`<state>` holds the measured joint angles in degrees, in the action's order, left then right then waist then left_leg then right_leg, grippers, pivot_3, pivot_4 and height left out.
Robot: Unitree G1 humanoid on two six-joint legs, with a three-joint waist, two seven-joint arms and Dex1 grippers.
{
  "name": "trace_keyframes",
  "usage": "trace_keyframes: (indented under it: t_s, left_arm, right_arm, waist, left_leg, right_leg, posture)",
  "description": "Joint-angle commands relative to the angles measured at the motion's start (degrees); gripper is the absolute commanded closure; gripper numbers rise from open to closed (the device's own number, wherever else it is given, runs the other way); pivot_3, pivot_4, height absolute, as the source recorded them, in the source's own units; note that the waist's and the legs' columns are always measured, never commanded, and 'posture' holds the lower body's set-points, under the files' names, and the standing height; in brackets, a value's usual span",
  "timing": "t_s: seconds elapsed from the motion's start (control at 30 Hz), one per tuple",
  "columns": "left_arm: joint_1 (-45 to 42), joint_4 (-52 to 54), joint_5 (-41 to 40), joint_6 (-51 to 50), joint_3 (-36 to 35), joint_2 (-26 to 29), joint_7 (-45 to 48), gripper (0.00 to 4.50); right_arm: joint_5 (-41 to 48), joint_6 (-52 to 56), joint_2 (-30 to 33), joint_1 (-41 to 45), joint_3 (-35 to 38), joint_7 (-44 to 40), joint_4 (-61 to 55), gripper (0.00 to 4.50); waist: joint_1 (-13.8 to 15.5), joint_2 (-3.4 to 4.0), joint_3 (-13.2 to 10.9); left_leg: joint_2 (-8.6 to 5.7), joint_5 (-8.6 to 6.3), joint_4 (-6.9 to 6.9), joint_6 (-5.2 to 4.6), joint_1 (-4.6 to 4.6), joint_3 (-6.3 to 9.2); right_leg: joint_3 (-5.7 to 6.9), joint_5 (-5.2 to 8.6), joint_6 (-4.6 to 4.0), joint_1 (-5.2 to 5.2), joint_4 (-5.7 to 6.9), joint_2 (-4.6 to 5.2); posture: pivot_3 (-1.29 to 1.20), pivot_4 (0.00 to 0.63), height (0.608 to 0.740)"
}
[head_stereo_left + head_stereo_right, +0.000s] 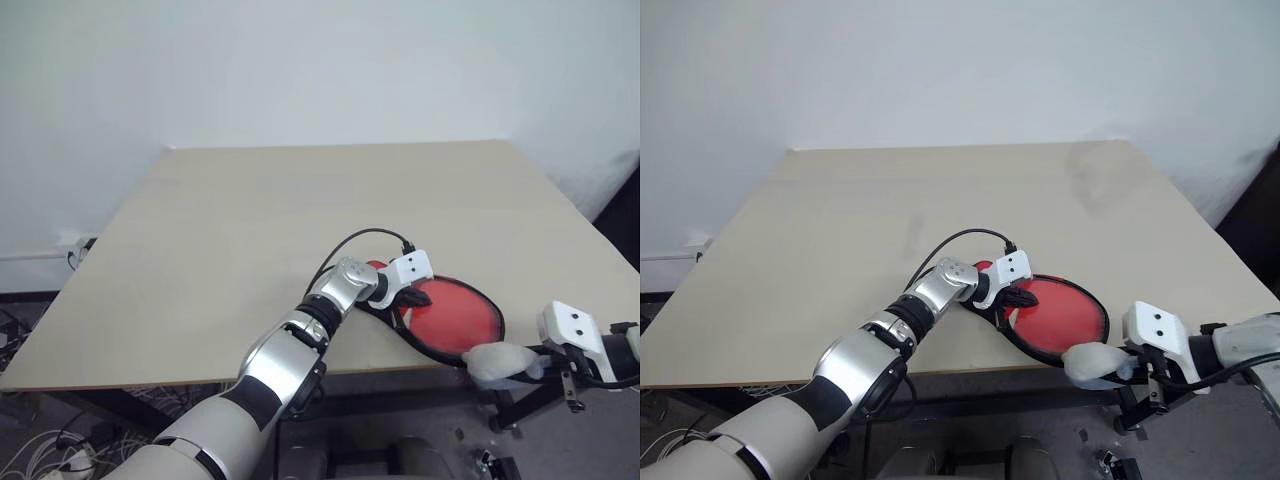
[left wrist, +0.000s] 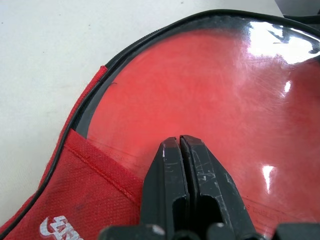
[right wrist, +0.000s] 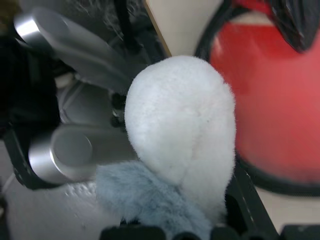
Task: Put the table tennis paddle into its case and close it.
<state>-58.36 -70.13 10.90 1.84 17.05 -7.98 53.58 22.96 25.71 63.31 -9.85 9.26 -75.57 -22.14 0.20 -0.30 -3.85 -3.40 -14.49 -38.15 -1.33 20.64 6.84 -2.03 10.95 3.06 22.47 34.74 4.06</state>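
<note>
The table tennis paddle [image 1: 455, 312] lies red face up under the clear window of the case [image 1: 1106, 322], whose black zipped rim rings it near the table's front edge. The case's red outer cloth shows beside the window. My left gripper [image 2: 179, 142] is shut, its tips resting on the clear window over the paddle's left side [image 1: 412, 297]. My right gripper [image 1: 497, 365] hovers just off the table's front edge by the case's near rim, shut on a white fluffy piece [image 3: 182, 125] with grey-blue fluff [image 3: 145, 200] under it. The paddle's handle is hidden.
The light wooden table [image 1: 300, 220] stretches far and left of the case. A black cable [image 1: 350, 245] loops above my left wrist. Past the table's front edge, metal frame parts [image 3: 75, 45] stand close to my right gripper. Cables lie on the floor at the left [image 1: 40, 455].
</note>
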Motion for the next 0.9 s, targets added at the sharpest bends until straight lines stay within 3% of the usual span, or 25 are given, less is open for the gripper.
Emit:
trace_keyframes:
  t_s: [0.03,0.5,0.9]
  left_arm:
    - [0.6,-3.2,3.0,-2.3,2.0,-0.4,-1.1,4.5]
    - [0.3,-3.2,2.7,-2.4,1.7,-0.7,-1.0,4.5]
    - [-0.1,-3.3,2.6,-2.5,1.6,-0.5,-0.8,4.5]
  right_arm:
    - [2.3,1.1,-1.9,4.1,-3.7,-0.4,-1.5,4.1]
    - [-0.1,3.9,-13.3,19.8,-15.5,4.4,5.8,4.1]
    - [-2.0,3.7,-21.2,26.5,-20.9,7.6,9.6,4.1]
  waist:
    - [0.0,0.0,0.0]
    - [0.0,-0.07,0.0]
    - [0.0,-0.01,0.2]
  left_leg:
    - [0.0,-0.01,0.0,0.01,0.0,0.0]
    - [0.02,-0.01,0.01,0.01,-0.08,0.04]
    - [0.0,-0.01,0.01,0.0,-0.08,0.06]
  right_leg:
    - [0.01,0.0,0.0,0.0,0.0,0.0]
    - [0.01,-0.08,0.13,0.08,0.04,-0.03]
    - [0.0,-0.2,0.33,0.13,0.07,-0.05]
  posture:
    - [0.0,0.0,0.74]
    - [0.0,0.0,0.74]
    - [0.0,0.0,0.74]
